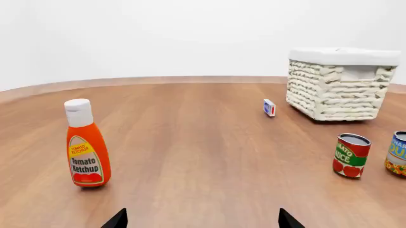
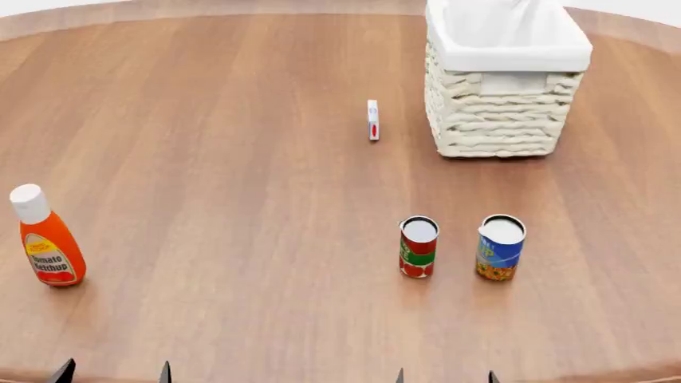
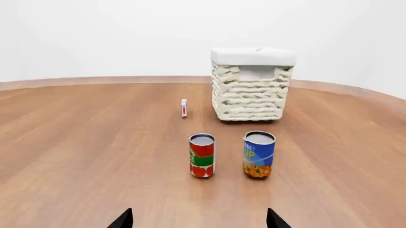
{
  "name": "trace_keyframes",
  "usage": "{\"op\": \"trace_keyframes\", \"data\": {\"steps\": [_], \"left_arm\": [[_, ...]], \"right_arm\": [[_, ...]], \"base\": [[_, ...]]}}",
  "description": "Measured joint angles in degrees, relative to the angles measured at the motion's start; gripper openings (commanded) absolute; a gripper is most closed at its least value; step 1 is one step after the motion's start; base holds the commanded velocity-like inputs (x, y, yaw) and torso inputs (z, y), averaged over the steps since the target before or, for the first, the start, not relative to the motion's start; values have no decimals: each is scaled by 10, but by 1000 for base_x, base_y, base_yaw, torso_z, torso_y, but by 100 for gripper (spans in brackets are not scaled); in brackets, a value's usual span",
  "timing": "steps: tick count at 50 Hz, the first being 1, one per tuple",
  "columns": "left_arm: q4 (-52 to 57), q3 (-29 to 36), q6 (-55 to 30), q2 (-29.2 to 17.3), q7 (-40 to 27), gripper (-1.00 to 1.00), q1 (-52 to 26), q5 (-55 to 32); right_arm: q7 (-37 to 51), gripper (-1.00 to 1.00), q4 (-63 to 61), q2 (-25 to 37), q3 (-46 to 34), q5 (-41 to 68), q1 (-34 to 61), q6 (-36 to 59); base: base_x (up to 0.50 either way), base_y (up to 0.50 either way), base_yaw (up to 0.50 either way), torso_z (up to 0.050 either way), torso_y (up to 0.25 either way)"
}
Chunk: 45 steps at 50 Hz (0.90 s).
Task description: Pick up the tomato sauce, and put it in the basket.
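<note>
The tomato sauce [image 2: 419, 247] is a small tin with a silver top and a red and green label, upright near the table's front right [image 3: 202, 155] [image 1: 351, 155]. The cream wicker basket [image 2: 500, 112] with a white lining stands farther back on the right [image 3: 251, 92] [image 1: 338, 88]. My right gripper [image 2: 445, 377] is open at the bottom edge, well short of the can, its black fingertips [image 3: 123, 219] wide apart. Open as well, my left gripper [image 2: 113, 372] sits at the bottom left, with nothing between its fingertips [image 1: 118, 219].
A blue-and-yellow can [image 2: 500, 247] stands just right of the tomato sauce. An orange ketchup bottle [image 2: 45, 238] with a white cap stands at the left. A small white, red and blue box [image 2: 372, 120] stands on edge left of the basket. The round wooden table [image 2: 213, 159] carries them all.
</note>
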<state>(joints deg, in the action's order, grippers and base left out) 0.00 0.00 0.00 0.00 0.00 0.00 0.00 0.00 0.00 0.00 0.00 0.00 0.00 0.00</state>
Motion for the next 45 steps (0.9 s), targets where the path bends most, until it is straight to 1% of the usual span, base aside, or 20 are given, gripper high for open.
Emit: {"op": "trace_keyframes", "data": {"steps": [16, 23, 30, 45], "left_arm": [[5, 28, -2, -26, -29, 100, 0, -27], [22, 35, -5, -35, -38, 100, 4, -36], [62, 41, -2, -44, -51, 100, 16, -33], [184, 45, 31, -66, -64, 100, 56, -48]], "right_arm": [[25, 100, -4, 20, -26, 20, 1, 0], [39, 100, -27, 29, -37, 18, -6, 2], [52, 100, -69, 39, -46, 14, -19, 0], [88, 100, -197, 59, -73, -45, -54, 5]], "base": [[0, 0, 0, 0, 0], [0, 0, 0, 0, 0], [0, 0, 0, 0, 0], [0, 0, 0, 0, 0]]}}
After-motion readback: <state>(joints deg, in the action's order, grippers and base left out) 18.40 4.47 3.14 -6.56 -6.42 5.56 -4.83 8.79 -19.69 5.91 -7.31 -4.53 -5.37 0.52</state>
